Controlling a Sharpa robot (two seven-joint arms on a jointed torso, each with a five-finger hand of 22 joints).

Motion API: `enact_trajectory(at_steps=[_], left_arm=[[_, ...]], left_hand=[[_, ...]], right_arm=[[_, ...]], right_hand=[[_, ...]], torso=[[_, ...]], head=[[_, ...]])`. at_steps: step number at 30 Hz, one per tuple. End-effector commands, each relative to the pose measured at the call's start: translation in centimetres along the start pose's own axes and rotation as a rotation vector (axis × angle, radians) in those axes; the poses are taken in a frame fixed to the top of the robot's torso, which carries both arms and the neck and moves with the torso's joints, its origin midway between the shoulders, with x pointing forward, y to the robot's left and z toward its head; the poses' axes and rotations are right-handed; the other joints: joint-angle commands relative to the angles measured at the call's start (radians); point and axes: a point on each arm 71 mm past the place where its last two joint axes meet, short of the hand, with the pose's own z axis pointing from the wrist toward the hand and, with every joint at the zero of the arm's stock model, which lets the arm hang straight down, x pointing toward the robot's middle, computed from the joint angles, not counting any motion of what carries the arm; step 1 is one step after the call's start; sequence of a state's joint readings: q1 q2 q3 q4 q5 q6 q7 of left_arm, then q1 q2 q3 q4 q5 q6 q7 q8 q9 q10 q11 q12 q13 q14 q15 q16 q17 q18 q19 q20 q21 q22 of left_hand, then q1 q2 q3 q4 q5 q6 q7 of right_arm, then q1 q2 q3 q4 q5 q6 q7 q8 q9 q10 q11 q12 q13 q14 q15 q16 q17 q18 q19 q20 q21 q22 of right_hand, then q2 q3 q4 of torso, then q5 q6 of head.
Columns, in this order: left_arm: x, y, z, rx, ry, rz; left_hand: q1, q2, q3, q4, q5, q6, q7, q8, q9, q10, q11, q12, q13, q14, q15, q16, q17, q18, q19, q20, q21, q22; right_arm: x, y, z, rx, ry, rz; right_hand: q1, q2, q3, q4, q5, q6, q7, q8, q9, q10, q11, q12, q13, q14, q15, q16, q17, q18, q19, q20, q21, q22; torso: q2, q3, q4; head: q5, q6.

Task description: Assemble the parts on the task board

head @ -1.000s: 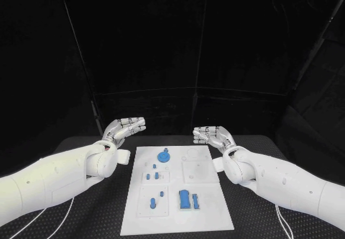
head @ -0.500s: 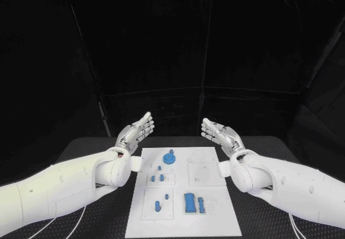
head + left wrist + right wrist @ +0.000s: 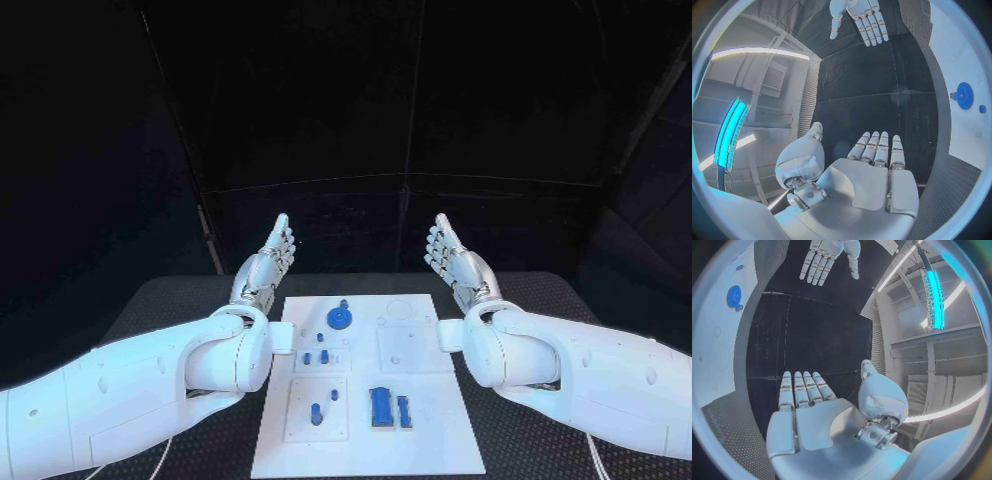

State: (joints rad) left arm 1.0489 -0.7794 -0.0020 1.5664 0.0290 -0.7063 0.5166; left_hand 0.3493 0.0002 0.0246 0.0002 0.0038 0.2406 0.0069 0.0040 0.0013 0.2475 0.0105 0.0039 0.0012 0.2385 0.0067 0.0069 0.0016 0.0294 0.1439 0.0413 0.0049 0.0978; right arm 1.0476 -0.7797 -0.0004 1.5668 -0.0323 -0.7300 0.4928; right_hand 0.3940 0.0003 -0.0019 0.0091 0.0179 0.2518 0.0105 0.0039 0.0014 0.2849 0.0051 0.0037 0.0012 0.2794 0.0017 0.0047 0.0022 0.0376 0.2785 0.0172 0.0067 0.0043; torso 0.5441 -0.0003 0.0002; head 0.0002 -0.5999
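The white task board (image 3: 418, 420) lies in the middle of the black table. On it sit a blue round gear (image 3: 339, 319), small blue pegs (image 3: 315, 357), and two blue blocks (image 3: 381, 406) nearer me. My left hand (image 3: 267, 262) is raised above the table beyond the board's far left corner, fingers straight and together, holding nothing. My right hand (image 3: 454, 260) mirrors it past the far right corner, flat and empty. The left wrist view shows the left hand (image 3: 873, 170) flat, with the gear (image 3: 964, 92) on the board. The right wrist view shows the right hand (image 3: 811, 410) flat and the gear (image 3: 734, 294).
Black table surface (image 3: 173, 300) runs along both sides of the board. A dark curtain wall stands behind the table. White cables (image 3: 180, 435) trail near my left arm.
Both hands have uncurled from loosely bent fingers to straight, flat palms and risen higher. The head camera has shifted slightly, so the board sits a little further right.
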Motion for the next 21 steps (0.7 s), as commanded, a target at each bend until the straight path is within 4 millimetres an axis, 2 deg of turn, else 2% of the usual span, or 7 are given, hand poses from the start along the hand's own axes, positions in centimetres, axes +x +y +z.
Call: enact_trajectory(at_steps=[1, 10, 11, 19, 20, 21], left_arm=[[-0.23, -0.32, -0.01, 0.025, -0.043, 0.048], [-0.23, -0.32, -0.01, 0.025, -0.043, 0.048], [-0.23, -0.32, -0.01, 0.025, -0.043, 0.048], [-0.23, -0.32, -0.01, 0.025, -0.043, 0.048], [-0.23, -0.32, -0.01, 0.025, -0.043, 0.048], [-0.23, -0.32, -0.01, 0.025, -0.043, 0.048]], left_hand=[[-0.112, 0.000, -0.025, 0.000, -0.004, -0.077, -0.007, -0.004, -0.001, -0.079, -0.011, -0.004, -0.001, -0.077, -0.007, -0.007, -0.002, -0.029, -0.046, -0.041, -0.005, -0.098], [-0.188, 0.000, -0.025, 0.000, -0.004, -0.130, -0.007, -0.004, -0.001, -0.133, -0.011, -0.004, -0.001, -0.129, -0.007, -0.007, -0.002, -0.029, -0.074, -0.041, -0.005, -0.098], [-0.194, 0.000, -0.025, 0.000, -0.004, -0.134, -0.007, -0.004, -0.001, -0.138, -0.011, -0.004, -0.001, -0.133, -0.007, -0.007, -0.002, -0.029, -0.144, -0.041, -0.005, -0.098], [-0.238, 0.000, -0.025, 0.000, -0.004, -0.160, -0.007, -0.004, -0.001, -0.167, -0.011, -0.004, -0.001, -0.160, -0.007, -0.007, -0.002, -0.029, -0.144, -0.041, -0.005, -0.098], [-0.246, 0.000, -0.025, 0.000, -0.004, -0.169, -0.007, -0.004, -0.001, -0.174, -0.011, -0.004, -0.001, -0.168, -0.007, -0.007, -0.002, -0.029, -0.144, -0.041, -0.005, -0.098], [-0.265, 0.000, -0.025, 0.000, -0.004, -0.241, -0.007, -0.004, -0.001, -0.248, -0.011, -0.004, -0.001, -0.238, -0.007, -0.007, -0.002, -0.029, -0.144, -0.041, -0.005, -0.098]], right_arm=[[-0.25, 0.20, 0.00, -0.008, -0.044, 0.003], [-0.25, 0.20, 0.00, -0.008, -0.044, 0.003], [-0.25, 0.20, 0.00, -0.008, -0.044, 0.003], [-0.25, 0.20, 0.00, -0.008, -0.044, 0.003], [-0.25, 0.20, 0.00, -0.008, -0.044, 0.003], [-0.25, 0.20, 0.00, -0.008, -0.044, 0.003]], right_hand=[[-0.128, 0.000, 0.002, -0.009, -0.018, -0.082, -0.011, -0.004, -0.001, -0.092, -0.005, -0.004, -0.001, -0.091, -0.002, -0.005, -0.002, -0.038, -0.090, -0.017, -0.007, -0.004], [-0.212, 0.000, 0.002, -0.009, -0.018, -0.136, -0.011, -0.004, -0.001, -0.154, -0.005, -0.004, -0.001, -0.151, -0.002, -0.005, -0.002, -0.038, -0.150, -0.017, -0.007, -0.004], [-0.220, 0.000, 0.002, -0.009, -0.018, -0.140, -0.011, -0.004, -0.001, -0.159, -0.005, -0.004, -0.001, -0.156, -0.002, -0.005, -0.002, -0.038, -0.155, -0.017, -0.007, -0.004], [-0.268, 0.000, 0.002, -0.009, -0.018, -0.170, -0.011, -0.004, -0.001, -0.194, -0.005, -0.004, -0.001, -0.189, -0.002, -0.005, -0.002, -0.038, -0.187, -0.017, -0.007, -0.004], [-0.271, 0.000, 0.002, -0.009, -0.018, -0.173, -0.011, -0.004, -0.001, -0.194, -0.005, -0.004, -0.001, -0.192, -0.002, -0.005, -0.002, -0.038, -0.190, -0.017, -0.007, -0.004], [-0.275, 0.000, 0.002, -0.009, -0.018, -0.173, -0.011, -0.004, -0.001, -0.199, -0.005, -0.004, -0.001, -0.194, -0.002, -0.005, -0.002, -0.038, -0.195, -0.017, -0.007, -0.004]], torso=[[0.000, 0.0003, -0.0002], [0.000, 0.0003, -0.0002], [0.000, 0.0003, -0.0002], [0.000, 0.0003, -0.0002], [0.000, 0.0003, -0.0002], [0.000, 0.0003, -0.0002]], head=[[0.000, 0.000], [0.000, 0.000], [0.000, 0.000], [0.000, 0.000], [0.000, 0.000], [0.000, 0.000]])
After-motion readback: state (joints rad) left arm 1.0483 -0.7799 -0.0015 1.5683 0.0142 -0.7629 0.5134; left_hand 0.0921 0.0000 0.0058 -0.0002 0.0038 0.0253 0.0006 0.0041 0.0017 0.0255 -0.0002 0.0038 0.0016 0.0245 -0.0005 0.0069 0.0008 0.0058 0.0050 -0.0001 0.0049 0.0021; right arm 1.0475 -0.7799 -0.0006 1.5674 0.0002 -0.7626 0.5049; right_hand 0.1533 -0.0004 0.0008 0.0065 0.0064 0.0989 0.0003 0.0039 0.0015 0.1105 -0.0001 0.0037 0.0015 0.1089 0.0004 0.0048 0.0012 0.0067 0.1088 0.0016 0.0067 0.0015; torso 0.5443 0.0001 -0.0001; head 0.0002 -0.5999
